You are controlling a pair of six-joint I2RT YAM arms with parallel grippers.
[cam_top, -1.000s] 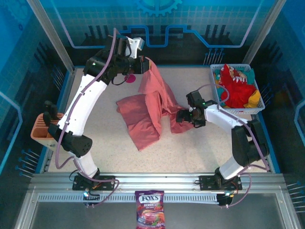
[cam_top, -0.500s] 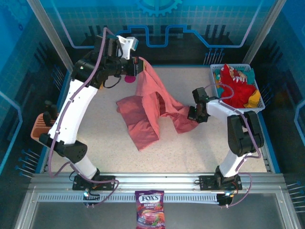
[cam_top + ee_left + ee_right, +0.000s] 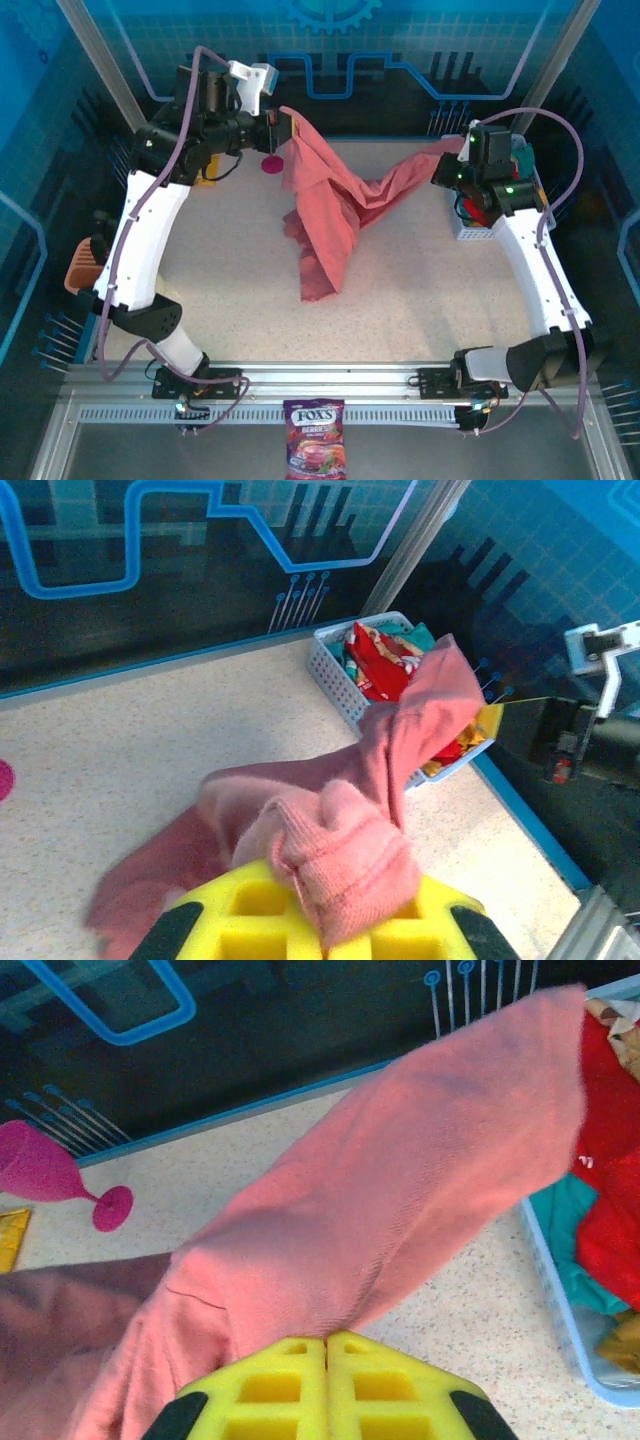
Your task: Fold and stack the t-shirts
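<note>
- The pink t-shirt (image 3: pixel 330 215) is strung in the air over the far half of the bench (image 3: pixel 220 290). It is held up at two ends, and its middle sags in a twisted fold whose lowest tip reaches toward the bench's centre.
- The left gripper (image 3: pixel 283 127) is near the bench's far edge, left of middle, and is clenched on one bunched end of the cloth. In the left wrist view that wad sits between its yellow pads (image 3: pixel 250 910).
- The right gripper (image 3: pixel 447 165) is up by the far right corner, with its jaws pressed together on the other end. In the right wrist view the cloth fans out from the seam between the pads.
- A red t-shirt (image 3: pixel 385 665) with white print lies crumpled in a white basket (image 3: pixel 335 670) at the far right corner, on top of teal and yellow cloth.
- A magenta goblet (image 3: pixel 270 162) stands upright by the far edge, near the left gripper.
- A purple sweet bag (image 3: pixel 315 440) rests on the metal rail at the near edge.
</note>
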